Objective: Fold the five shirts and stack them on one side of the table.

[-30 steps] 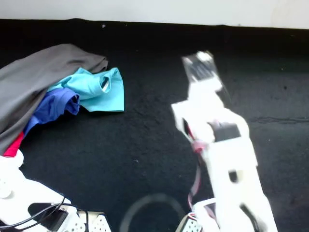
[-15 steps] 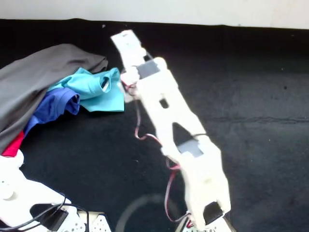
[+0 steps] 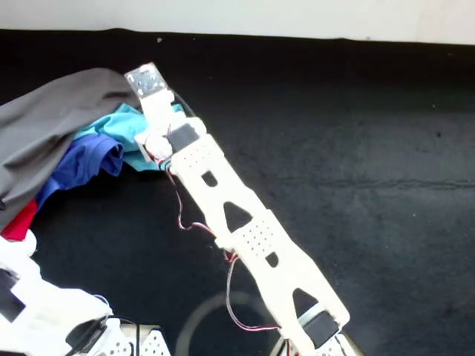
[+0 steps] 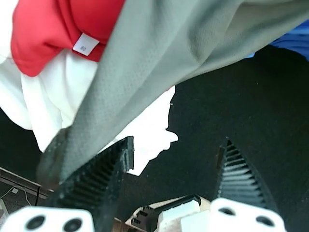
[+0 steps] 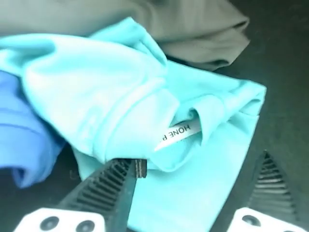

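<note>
Jaws of the right gripper [image 5: 202, 162] stand wide apart over the turquoise shirt [image 5: 120, 96] — nothing held. Left gripper [image 4: 177, 144], likewise spread and empty, hangs beside the grey shirt [image 4: 159, 58], red shirt [image 4: 53, 29] and white shirt [image 4: 38, 96] — heaped with the blue shirt [image 5: 24, 140] on the table [image 3: 334, 148].

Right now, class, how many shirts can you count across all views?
5, heaped at the table's left: grey on top, teal and blue at its right edge, red at the near end, white under the grey beside the red.
</note>
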`<state>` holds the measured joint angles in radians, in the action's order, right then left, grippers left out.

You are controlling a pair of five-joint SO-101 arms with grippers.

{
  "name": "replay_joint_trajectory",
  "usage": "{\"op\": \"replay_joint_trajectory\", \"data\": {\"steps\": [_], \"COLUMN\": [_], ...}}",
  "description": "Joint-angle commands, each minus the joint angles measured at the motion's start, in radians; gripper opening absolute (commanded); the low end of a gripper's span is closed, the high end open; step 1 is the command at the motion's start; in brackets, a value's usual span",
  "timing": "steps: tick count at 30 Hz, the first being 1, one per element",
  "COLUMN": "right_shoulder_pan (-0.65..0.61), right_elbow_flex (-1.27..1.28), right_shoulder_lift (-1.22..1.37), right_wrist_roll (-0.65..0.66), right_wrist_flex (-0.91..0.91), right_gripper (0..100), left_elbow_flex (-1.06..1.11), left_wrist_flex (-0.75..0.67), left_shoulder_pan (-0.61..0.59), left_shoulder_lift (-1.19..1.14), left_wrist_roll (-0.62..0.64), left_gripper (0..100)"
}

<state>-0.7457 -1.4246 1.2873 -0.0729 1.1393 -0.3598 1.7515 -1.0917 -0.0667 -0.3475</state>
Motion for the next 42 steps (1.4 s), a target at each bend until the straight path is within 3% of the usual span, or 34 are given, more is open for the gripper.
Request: {"op": "replay_joint_trajectory", "data": {"steps": [1, 4, 8, 10, 12, 18, 22, 30, 36, 42], "right_shoulder_pan": [-0.007, -0.005, 0.008, 0.025, 0.048, 0.150, 0.222, 0.409, 0.538, 0.656], "right_elbow_flex": [-0.051, -0.051, -0.058, -0.059, -0.062, -0.222, -0.355, -0.340, -0.340, -0.338], "right_shoulder_lift": [0.025, 0.051, 0.059, 0.056, 0.054, 0.054, 0.045, -0.193, -0.392, -0.542], "right_wrist_roll": [-0.011, -0.006, -0.003, -0.005, -0.005, -0.005, -0.003, 0.006, 0.192, 0.221], "right_wrist_flex": [-0.048, -0.044, -0.007, 0.010, 0.016, 0.143, 0.254, 0.456, 0.598, 0.622], "right_gripper": [34.2, 29.4, 0.0, 4.3, 0.2, 0.5, 0.5, 0.5, 0.5, 0.5], "left_elbow_flex": [0.044, 0.085, 0.133, 0.157, 0.185, 0.269, 0.288, 0.294, 0.294, 0.334], "left_wrist_flex": [0.006, 0.003, 0.003, 0.002, 0.002, 0.002, 0.002, -0.068, -0.212, -0.367], "left_shoulder_pan": [0.015, 0.016, 0.018, 0.019, 0.039, 0.133, 0.219, 0.446, 0.650, 0.947], "left_shoulder_lift": [0.117, 0.166, 0.197, 0.199, 0.199, 0.205, 0.199, 0.197, 0.196, 0.185], "left_wrist_roll": [0.002, 0.002, 0.002, 0.002, 0.002, 0.003, 0.005, 0.008, 0.175, 0.322], "left_gripper": [28, 28, 28, 28, 28, 28, 28, 28, 28, 28]}}
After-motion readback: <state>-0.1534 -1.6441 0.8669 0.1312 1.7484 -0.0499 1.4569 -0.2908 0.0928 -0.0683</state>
